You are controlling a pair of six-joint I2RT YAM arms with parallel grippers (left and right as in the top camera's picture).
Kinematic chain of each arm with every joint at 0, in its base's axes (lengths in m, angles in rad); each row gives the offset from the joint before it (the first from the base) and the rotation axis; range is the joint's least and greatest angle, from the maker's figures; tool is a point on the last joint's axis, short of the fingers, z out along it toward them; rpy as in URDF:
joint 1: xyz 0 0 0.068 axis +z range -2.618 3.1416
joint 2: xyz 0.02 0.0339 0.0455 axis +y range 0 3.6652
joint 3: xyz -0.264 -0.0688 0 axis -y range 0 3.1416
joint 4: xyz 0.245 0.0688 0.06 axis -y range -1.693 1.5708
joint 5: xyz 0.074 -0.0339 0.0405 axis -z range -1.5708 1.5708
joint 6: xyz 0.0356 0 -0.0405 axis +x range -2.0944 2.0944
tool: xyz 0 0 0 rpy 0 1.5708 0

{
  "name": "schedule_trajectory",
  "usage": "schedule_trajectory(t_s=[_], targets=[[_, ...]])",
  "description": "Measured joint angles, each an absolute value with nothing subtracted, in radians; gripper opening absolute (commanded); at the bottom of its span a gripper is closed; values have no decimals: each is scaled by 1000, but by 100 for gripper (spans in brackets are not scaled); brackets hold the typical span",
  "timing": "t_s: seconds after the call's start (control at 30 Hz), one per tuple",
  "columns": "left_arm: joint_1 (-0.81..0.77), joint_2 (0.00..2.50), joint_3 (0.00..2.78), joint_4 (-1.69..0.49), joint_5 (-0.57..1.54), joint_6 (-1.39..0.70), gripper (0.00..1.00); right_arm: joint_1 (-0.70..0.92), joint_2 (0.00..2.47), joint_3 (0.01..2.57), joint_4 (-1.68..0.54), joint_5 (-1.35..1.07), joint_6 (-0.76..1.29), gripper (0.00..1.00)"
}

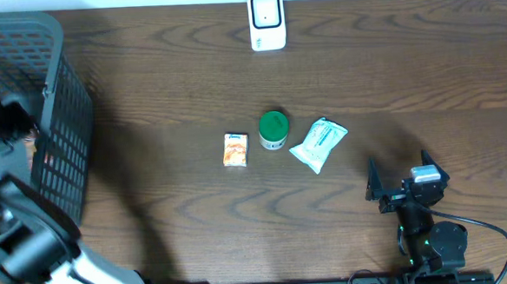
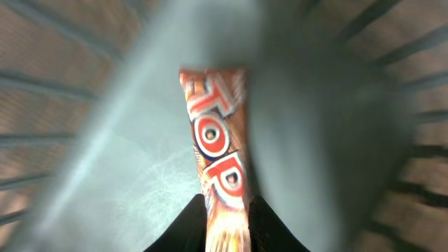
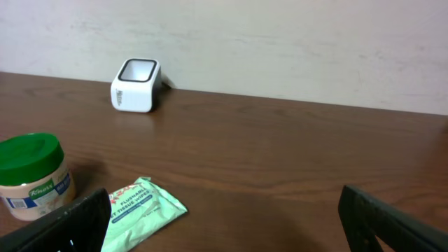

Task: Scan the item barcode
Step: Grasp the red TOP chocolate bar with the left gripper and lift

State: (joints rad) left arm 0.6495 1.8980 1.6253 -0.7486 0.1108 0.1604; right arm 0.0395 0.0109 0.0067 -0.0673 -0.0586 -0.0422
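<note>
A dark brown wood-grain table (image 1: 147,104) carries everything here. At its near edge the left arm (image 1: 15,233) rises blurred and cut off by the frame, then reaches into the grey slatted basket (image 1: 61,126) at the left end. From overhead its tool is lost among the basket's walls. The left wrist camera is soft and smeared. It shows the left gripper (image 2: 227,213) with its jaws drawn narrow, pressing both sides of one end of an orange-and-red snack packet (image 2: 218,140). The packet hangs from the jaws over the basket floor and large letters reading TOP can be made out on it. No barcode can be made out on the face that shows. At the near right, the right gripper (image 1: 401,182) hovers low with its jaws spread wide and nothing between them. Only its dark finger ends show in its own camera's lower corners. Farther in, mid-table, lie a small orange carton (image 1: 236,149), a green-lidded jar (image 1: 273,130) just beside it, and a white-and-green wipes pack (image 1: 318,144). At the far edge stands the white scanner (image 1: 266,21), backed by a plain off-white wall (image 3: 280,42).
</note>
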Motion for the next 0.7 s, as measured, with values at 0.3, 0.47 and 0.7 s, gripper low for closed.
schedule_trajectory(t_s=[0.3, 0.47, 0.7], targets=[[591, 1462, 1629, -684, 122, 79, 56, 39, 11, 7, -67, -59, -42, 99], [593, 1370, 1636, -678, 125, 47, 98, 39, 11, 7, -67, -58, -42, 99], [613, 1549, 1637, -760, 103, -38, 98, 39, 11, 7, -67, -59, -42, 99]])
